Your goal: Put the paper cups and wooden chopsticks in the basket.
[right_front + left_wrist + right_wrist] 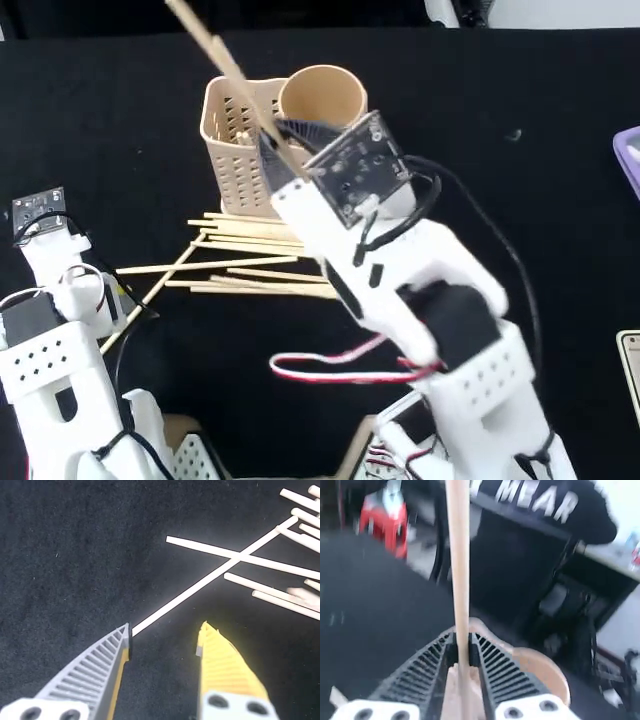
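Note:
My right gripper [461, 647] is shut on a wooden chopstick [458, 555], holding it slanted above the beige basket [235, 160]. The stick [215, 45] rises up and away from the jaws. A paper cup [322, 95] stands at the basket's right side, and its rim [542, 667] shows just beyond the right fingers. Several chopsticks [250, 262] lie scattered on the black table in front of the basket. My left gripper [165, 635] is open, low over the table, at the near end of one slanted chopstick [200, 582]; that end lies beside the grey finger [120, 642].
The left arm [60, 300] sits at the near left, the right arm [430, 300] crosses the middle. A purple object [630, 160] and a pale item [632, 365] are at the right edge. Perforated beige pieces [190, 455] lie at the front edge.

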Controlling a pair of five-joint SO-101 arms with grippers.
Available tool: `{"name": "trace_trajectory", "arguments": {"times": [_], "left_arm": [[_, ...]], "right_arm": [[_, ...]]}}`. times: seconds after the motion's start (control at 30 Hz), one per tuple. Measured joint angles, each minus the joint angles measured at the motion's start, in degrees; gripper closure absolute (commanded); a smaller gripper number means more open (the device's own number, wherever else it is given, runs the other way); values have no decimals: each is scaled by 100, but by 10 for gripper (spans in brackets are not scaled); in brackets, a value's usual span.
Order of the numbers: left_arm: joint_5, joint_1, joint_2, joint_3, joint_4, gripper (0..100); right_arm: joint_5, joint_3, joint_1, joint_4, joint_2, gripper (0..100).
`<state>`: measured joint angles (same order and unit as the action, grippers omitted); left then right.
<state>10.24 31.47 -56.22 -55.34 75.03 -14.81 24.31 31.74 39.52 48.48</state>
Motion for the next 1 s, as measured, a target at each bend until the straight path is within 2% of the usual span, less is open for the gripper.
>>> {"name": "trace_trajectory", "arguments": {"times": [0.23, 0.33, 0.73, 1.0], "left_arm": [[0, 0, 0, 0, 0, 776], [0, 0, 0, 0, 0, 776], [0, 0, 0, 0, 0, 776], [0, 0, 0, 0, 0, 776]], "right_arm": [[281, 1451, 0, -3323, -70, 987], [299, 1503, 0, -4114, -378, 987], [308, 413, 0, -4404, -2593, 987], [308, 378, 9, -4404, -3367, 985]]}}
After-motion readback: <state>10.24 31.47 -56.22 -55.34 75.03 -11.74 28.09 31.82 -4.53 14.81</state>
